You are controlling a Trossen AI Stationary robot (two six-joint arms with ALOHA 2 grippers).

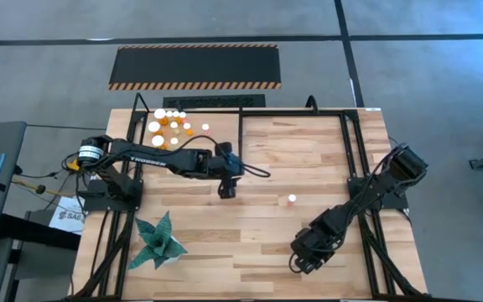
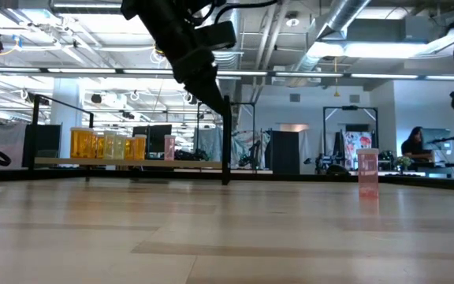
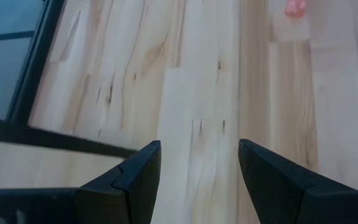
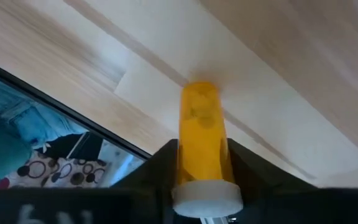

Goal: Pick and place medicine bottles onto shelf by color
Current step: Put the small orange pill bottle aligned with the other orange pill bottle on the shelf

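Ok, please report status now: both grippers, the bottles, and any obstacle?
Left gripper open, empty, mid-table. Right gripper shut on orange bottle, near front right. Pink bottle alone on the table; others grouped on shelf. No obstacle seen.

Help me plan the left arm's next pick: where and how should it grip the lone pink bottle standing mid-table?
Grip the pink bottle around its body, below the white cap, coming straight down. It stands upright and alone on the table. The left gripper is already open nearby.

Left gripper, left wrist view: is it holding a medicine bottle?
No: the left gripper is open, with only bare light wooden tabletop between its dark fingers.
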